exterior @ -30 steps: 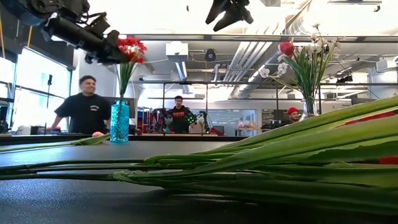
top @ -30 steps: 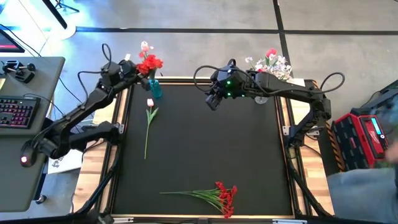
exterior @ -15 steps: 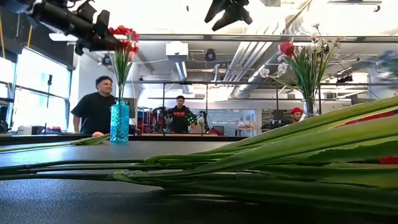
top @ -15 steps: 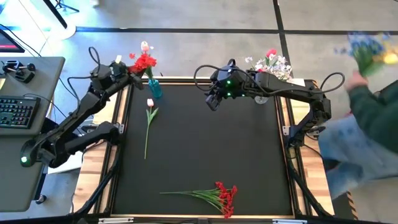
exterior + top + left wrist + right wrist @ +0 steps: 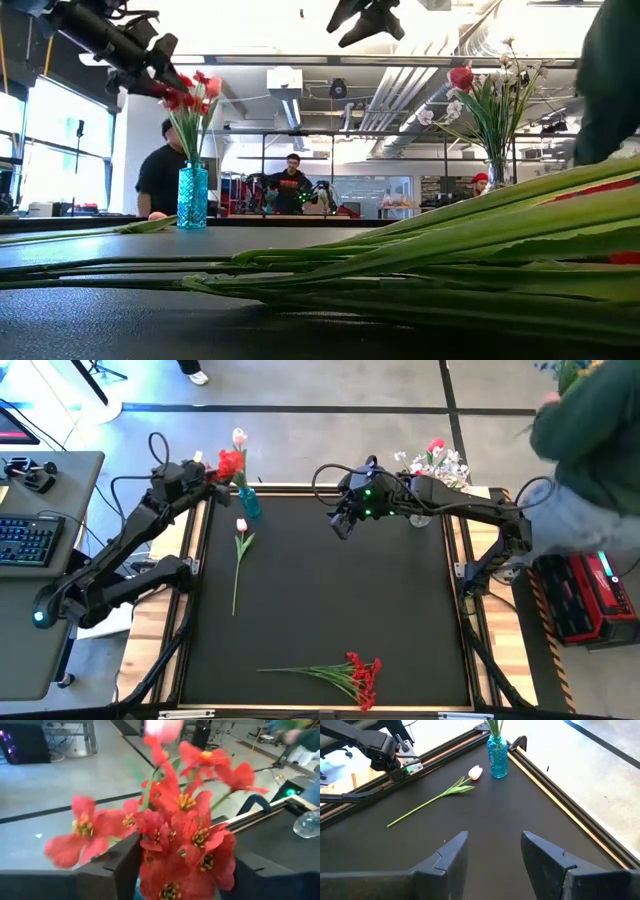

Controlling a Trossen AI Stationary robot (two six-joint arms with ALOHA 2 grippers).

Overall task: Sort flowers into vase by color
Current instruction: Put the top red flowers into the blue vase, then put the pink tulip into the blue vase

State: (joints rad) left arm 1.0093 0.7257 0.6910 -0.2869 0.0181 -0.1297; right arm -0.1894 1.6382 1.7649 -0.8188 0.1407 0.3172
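A blue vase (image 5: 249, 503) (image 5: 192, 195) stands at the table's far left and holds a bunch of red blooms (image 5: 228, 463) (image 5: 190, 92) and a pink-white tulip (image 5: 238, 437). My left gripper (image 5: 205, 468) (image 5: 187, 865) is open at bloom height, with the red blooms between its fingers. My right gripper (image 5: 342, 523) (image 5: 495, 840) hovers open over the far middle of the table. A single tulip (image 5: 240, 545) (image 5: 455, 790) lies flat near the blue vase. A red bunch (image 5: 350, 675) lies along the near edge. A clear vase (image 5: 420, 515) holds white sprays and a red rose (image 5: 462, 77). My left gripper has the red blooms (image 5: 185, 835) filling the gap between its open fingers, and comes at them level from the table's left. I cannot tell whether the fingers touch the petals. The stems stand in the blue vase.
A person in a green top (image 5: 590, 430) stands beyond the table's far right corner, beside a red toolbox (image 5: 585, 585). A desk with a keyboard (image 5: 30, 530) is to the left. In the low view the lying stems (image 5: 450, 250) fill the foreground, and people (image 5: 165, 180) stand behind.
My left gripper has drawn a little toward the table's left, away from the blue vase. The red blooms rose with it, then sank lower, and now lean leftward in the vase. A person has walked in at the far right, carrying flowers.
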